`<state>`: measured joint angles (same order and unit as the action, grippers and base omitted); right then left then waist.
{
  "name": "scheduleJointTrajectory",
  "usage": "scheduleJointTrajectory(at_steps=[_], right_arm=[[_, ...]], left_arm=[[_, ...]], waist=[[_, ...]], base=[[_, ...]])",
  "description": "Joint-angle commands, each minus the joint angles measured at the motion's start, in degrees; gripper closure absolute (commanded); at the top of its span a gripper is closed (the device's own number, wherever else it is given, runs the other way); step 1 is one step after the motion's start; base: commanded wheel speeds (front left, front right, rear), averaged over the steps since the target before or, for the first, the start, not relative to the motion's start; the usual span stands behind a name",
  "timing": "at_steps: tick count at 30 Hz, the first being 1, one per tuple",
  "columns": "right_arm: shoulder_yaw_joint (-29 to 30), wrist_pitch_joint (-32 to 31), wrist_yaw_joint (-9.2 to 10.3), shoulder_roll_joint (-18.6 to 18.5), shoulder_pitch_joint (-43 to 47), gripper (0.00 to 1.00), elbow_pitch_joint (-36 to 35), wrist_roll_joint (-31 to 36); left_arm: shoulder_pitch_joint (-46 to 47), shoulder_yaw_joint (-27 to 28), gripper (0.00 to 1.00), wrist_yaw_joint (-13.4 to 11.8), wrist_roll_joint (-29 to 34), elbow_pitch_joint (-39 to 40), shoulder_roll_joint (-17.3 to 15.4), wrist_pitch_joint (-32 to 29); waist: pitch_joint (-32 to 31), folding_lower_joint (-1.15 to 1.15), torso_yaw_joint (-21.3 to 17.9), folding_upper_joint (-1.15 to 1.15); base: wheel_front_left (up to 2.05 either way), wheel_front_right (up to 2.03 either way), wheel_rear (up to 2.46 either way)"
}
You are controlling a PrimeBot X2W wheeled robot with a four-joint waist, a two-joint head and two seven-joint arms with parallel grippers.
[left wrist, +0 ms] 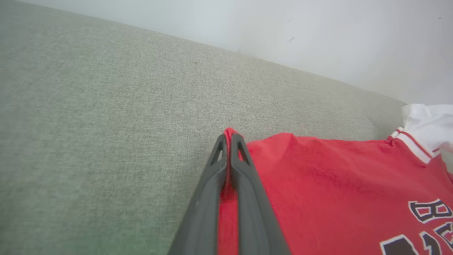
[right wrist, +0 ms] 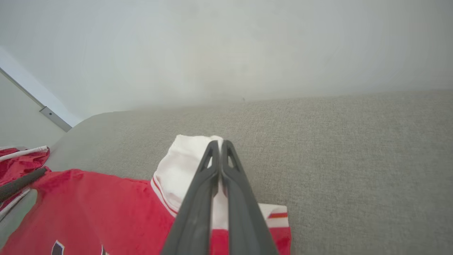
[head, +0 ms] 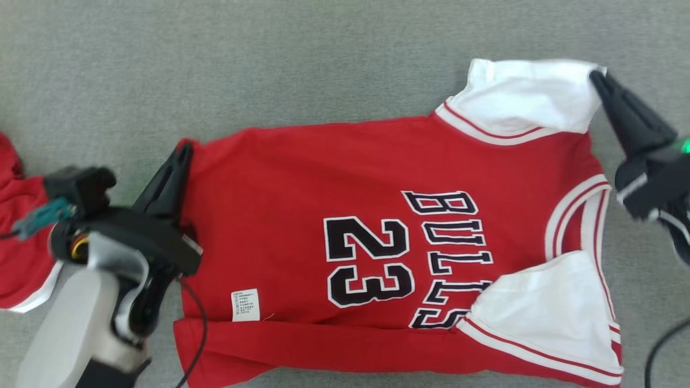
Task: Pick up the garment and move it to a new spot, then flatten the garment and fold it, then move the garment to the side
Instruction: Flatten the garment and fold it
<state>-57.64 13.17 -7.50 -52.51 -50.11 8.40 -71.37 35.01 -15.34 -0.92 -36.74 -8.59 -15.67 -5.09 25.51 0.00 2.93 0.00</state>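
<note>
Firstly, the left hand (head: pixel 183 153) (left wrist: pixel 228 136): fingers pressed together, pinching the red hem corner of the jersey (head: pixel 323 178) (left wrist: pixel 336 177) (right wrist: pixel 88 205). A strip of red cloth shows between the two fingers in the left wrist view.

Right hand (head: pixel 595 75) (right wrist: pixel 219 143): fingers likewise closed, gripping the outer edge of the white sleeve (head: pixel 528 91) (right wrist: pixel 177 166) at the shoulder end.

Between the two hands, the jersey lies spread on the grey fabric-covered bench (head: pixel 323 64), printed side up, lettering "BULLS" and "23" legible. The far edge runs roughly straight from one hand to the other. On the robot's side of that edge, a band of the cloth is folded over, with a white care label (head: pixel 245 305) just above the fold.

Beyond the left hand, on its outer side, a second red garment (head: pixel 16 242) (right wrist: pixel 17 159) lies on the bench, apart from the jersey.

Past both hands, the bench meets a pale wall (right wrist: pixel 226 46).
</note>
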Motion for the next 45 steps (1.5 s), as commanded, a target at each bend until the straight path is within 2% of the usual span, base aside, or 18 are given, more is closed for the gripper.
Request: scheduleJointTrajectory(at_steps=[1, 4, 7, 14, 19, 30, 40, 41, 42, 43, 45], right_arm=[[0.5, 0.79, 0.03, -1.31, 2.13, 1.0, -1.66, -0.61], [1.73, 1.64, 0.02, -2.39, 6.66, 1.0, -5.34, -2.3], [3.36, 2.03, 0.03, -3.19, 11.48, 1.0, -8.21, -3.58], [8.4, 2.08, 0.03, -1.87, 21.84, 1.0, -13.21, -5.4], [12.38, 2.09, 0.02, -1.09, 29.69, 1.0, -16.06, -5.4], [19.87, 2.1, 0.03, 0.62, 42.06, 1.0, -20.65, -5.66], [19.81, 0.41, 0.02, 3.61, 46.73, 1.0, -18.05, -5.68], [19.71, -0.16, 0.03, 4.01, 46.95, 0.82, -17.4, -5.77], [19.97, -0.17, 0.02, 4.49, 46.83, 0.31, -17.06, -5.38], [20.27, -0.01, 0.02, 5.19, 46.6, 0.0, -16.92, -5.37], [21.6, 0.59, 0.02, 6.04, 46.19, 0.0, -16.42, -4.44]], left_arm=[[-2.35, 0.51, 1.0, -0.2, -1.07, 2.17, -0.79, -0.42], [-6.08, 1.48, 1.0, -1.14, -2.21, 7.08, -1.97, -1.23], [-10.16, 2.91, 1.0, -1.46, -4.8, 11.31, -1.83, -1.89], [-18.38, 6.06, 1.0, -3.05, -7.5, 17.12, -3.61, -2.17], [-23.36, 8.32, 1.0, -3.78, -10.15, 20.21, -3.44, -2.04], [-27.23, 9.68, 1.0, -2.82, -12.43, 22.9, -2.74, 0.17], [-30.13, 9.21, 1.0, -2.96, -14.07, 19.27, -1.22, 0.57], [-30.17, 9.23, 1.0, -3.2, -13.8, 18.47, -1.18, 0.83], [-30.13, 9.16, 0.68, -3.33, -13.58, 17.78, -0.94, 0.92], [-30.01, 9.04, 0.01, -3.37, -13.41, 17.25, -0.64, 1.41], [-29.89, 9.27, 0.0, -3.76, -12.55, 16.42, -0.35, 2.63]], waist=[[-0.38, 0.0, -0.76, 0.0], [-0.78, 0.0, -1.23, 0.0], [-1.32, 0.0, -1.75, 0.0], [-2.22, 0.0, -2.58, 0.0], [-2.6, 0.0, -2.71, 0.0], [-3.15, 0.0, -2.95, 0.0], [-4.01, 0.0, -4.01, 0.0], [-4.14, 0.0, -4.02, 0.0], [-4.26, 0.0, -4.05, 0.0], [-4.42, 0.0, -4.13, 0.0], [-4.84, 0.0, -4.34, 0.0]], base=[[0.0, 0.0, 0.0], [0.0, 0.0, 0.0], [0.0, 0.0, 0.0], [0.0, 0.0, 0.0], [0.0, 0.0, 0.0], [0.0, 0.0, 0.0], [0.0, 0.0, 0.0], [0.0, 0.0, 0.0], [0.0, 0.0, 0.0], [0.0, 0.0, 0.0], [0.0, 0.0, 0.0]])
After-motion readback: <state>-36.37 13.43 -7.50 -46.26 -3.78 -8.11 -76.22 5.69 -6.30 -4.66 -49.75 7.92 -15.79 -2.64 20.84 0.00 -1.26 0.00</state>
